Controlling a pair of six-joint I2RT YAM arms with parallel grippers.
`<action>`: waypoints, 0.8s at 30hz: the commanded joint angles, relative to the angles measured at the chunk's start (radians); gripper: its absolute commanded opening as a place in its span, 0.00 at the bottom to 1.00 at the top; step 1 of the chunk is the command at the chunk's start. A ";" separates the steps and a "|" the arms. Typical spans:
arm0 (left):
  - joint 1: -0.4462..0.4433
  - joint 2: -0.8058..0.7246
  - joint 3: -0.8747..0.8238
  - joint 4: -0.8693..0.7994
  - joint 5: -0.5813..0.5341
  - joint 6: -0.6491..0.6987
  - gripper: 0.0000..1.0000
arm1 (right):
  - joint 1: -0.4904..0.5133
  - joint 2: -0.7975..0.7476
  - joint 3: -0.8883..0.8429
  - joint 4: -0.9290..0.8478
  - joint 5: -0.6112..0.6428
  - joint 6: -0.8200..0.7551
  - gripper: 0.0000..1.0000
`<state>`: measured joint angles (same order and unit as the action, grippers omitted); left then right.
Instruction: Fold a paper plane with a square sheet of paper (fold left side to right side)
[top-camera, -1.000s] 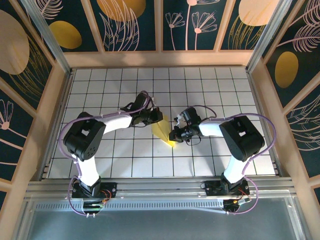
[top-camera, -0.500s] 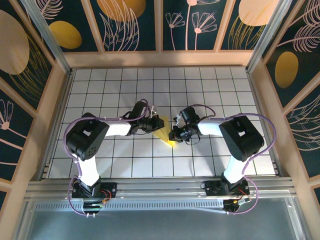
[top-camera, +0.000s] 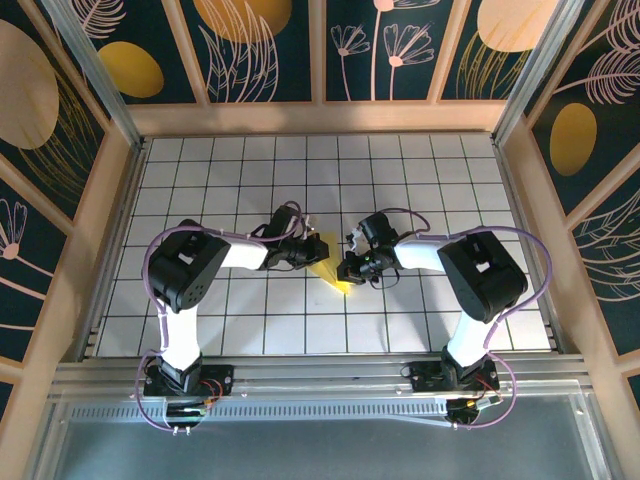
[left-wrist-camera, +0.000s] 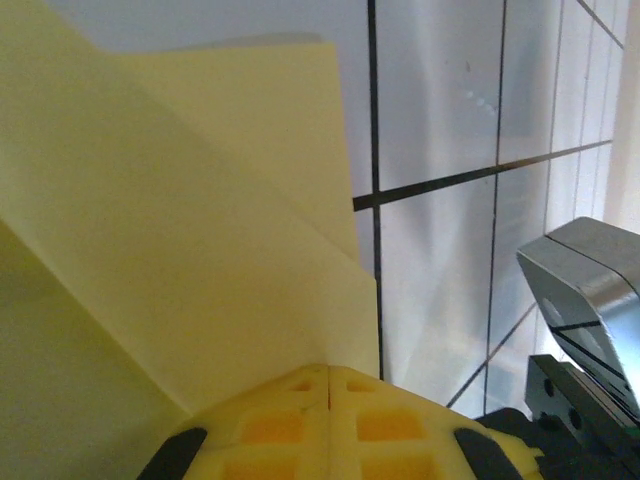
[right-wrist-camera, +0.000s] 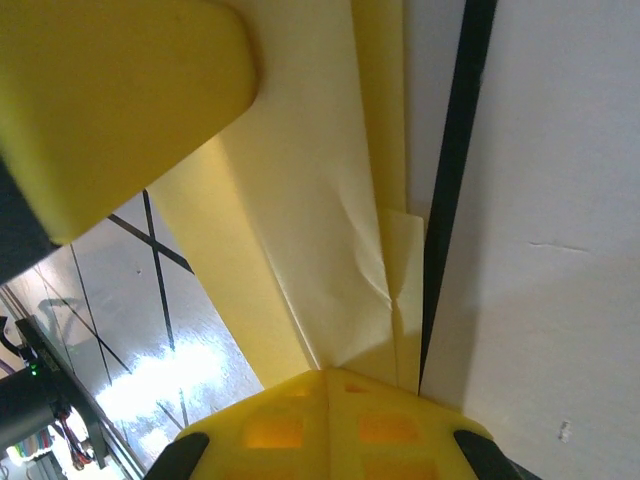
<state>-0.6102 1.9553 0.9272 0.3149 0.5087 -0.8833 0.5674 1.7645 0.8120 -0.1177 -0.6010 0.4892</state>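
The square sheet of paper (top-camera: 333, 276), already a creased yellow wedge, lay near the middle of the table (top-camera: 450, 180). Over the last second your left gripper (top-camera: 304, 252) came down and nearer over its left flap while your right gripper (top-camera: 348, 270) held its place at the right edge, which suggests the left-to-right fold was being pressed flat. Both grippers were fully closed, pad against pad, clasping nothing, their tips apparently resting on the paper.

The folded sheet of paper (top-camera: 326, 264) lies mid-desk (top-camera: 420, 180), between the left gripper (top-camera: 305, 251) and right gripper (top-camera: 348, 270), seemingly touching both.
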 joint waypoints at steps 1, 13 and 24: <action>-0.005 0.028 0.029 -0.067 -0.070 0.032 0.00 | 0.015 0.099 -0.051 -0.157 0.242 -0.002 0.00; 0.040 0.046 0.037 -0.088 -0.111 0.048 0.00 | 0.018 0.123 -0.050 -0.189 0.251 -0.023 0.00; 0.151 0.080 0.121 -0.160 -0.121 0.149 0.00 | 0.028 0.129 -0.056 -0.188 0.245 -0.024 0.00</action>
<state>-0.5129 1.9953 1.0164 0.2184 0.4927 -0.8059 0.5728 1.7805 0.8249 -0.1417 -0.5911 0.4778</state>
